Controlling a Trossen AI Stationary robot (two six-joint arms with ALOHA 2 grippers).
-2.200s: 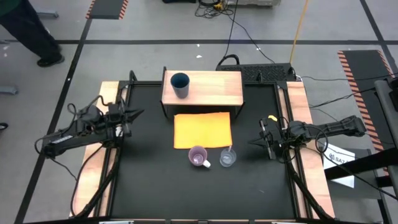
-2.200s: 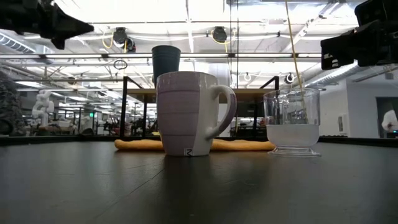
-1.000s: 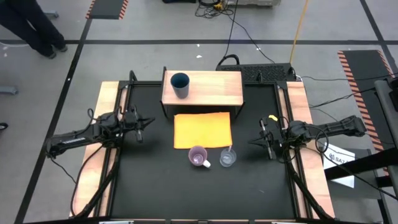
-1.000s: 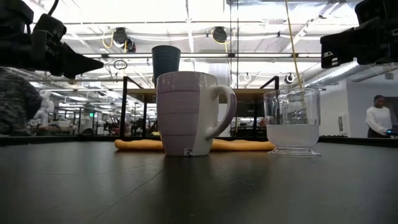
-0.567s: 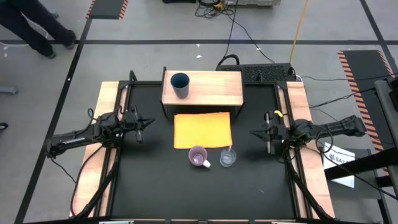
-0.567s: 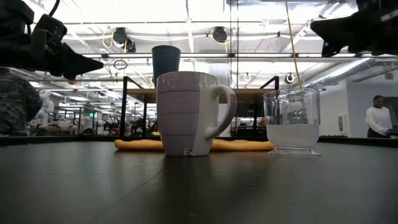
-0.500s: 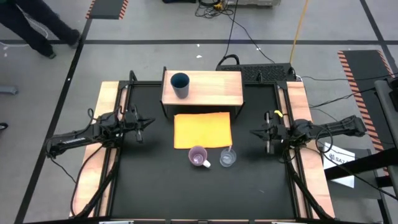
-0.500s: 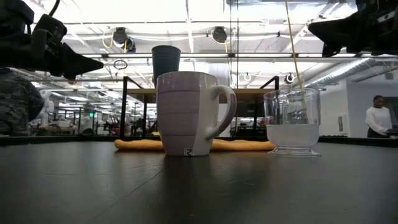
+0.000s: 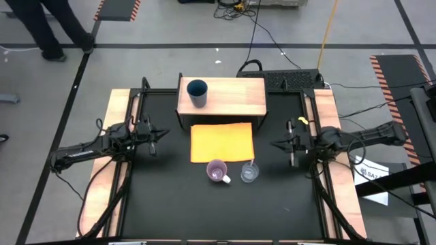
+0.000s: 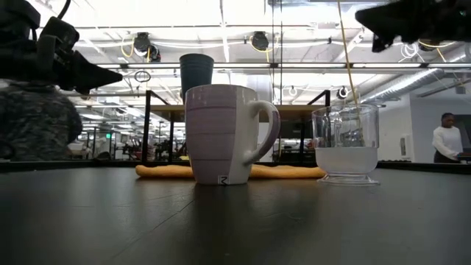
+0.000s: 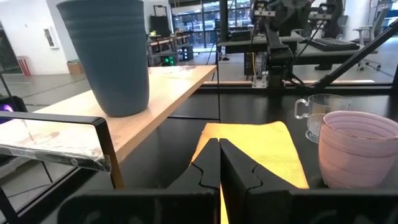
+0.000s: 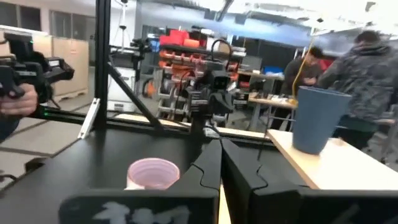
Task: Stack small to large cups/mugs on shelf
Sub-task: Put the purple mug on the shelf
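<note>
The dark blue tumbler [image 9: 197, 92] stands upright on the light wooden shelf [image 9: 231, 99] at the table's far side. The lilac mug [image 9: 217, 171] and the clear cup [image 9: 249, 173] stand upright on the black table, just near of the orange sheet [image 9: 221, 141]. My left gripper [image 9: 165, 133] hovers shut at the left, pointing toward the sheet. My right gripper [image 9: 272, 143] hovers shut at the right, pointing left, above and to the right of the clear cup. The left wrist view shows the tumbler [image 11: 112, 56], mug [image 11: 357, 149] and clear cup [image 11: 317, 115].
The shelf has dark side supports [image 9: 180, 102]. Wooden rails [image 9: 116, 170] run along the table's left and right sides. A person [image 9: 48, 27] walks on the floor beyond the far left corner. Bare black table [image 9: 163, 197] lies near of the cups.
My right gripper has risen and gone a little toward the table's far edge, staying shut. Before that, my left gripper went toward the table's middle and lower, then kept still. The cups have not moved.
</note>
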